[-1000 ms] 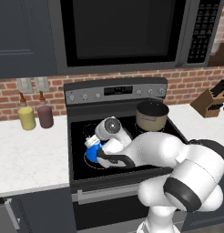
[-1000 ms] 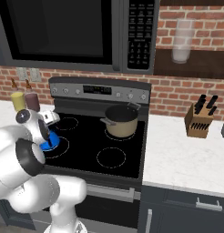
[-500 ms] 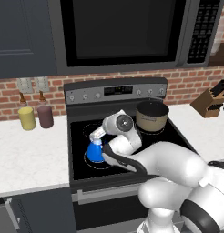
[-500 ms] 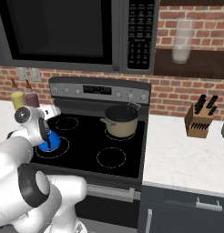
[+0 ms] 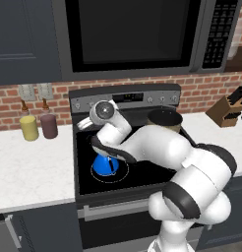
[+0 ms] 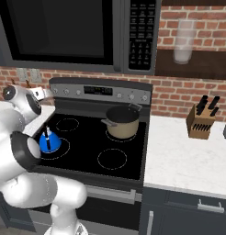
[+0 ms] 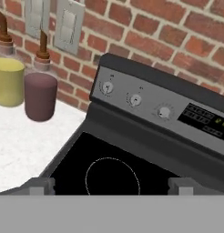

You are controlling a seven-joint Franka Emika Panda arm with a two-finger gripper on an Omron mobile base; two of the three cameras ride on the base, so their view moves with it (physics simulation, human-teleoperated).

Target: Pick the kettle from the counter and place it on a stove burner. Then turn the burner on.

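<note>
The blue kettle (image 5: 105, 165) is standing upright on the big burner ring (image 5: 124, 173). The hand (image 7: 109, 185) is open and holding nothing, pointing at the stove knobs (image 7: 135, 99).

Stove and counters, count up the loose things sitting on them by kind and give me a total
Kettle: 1, the blue kettle on the front-left burner ring
Pot: 1, the tan pot on a back burner
Canisters: 2, yellow canister and maroon canister
Knife block: 1, the knife block
Total: 5
</note>
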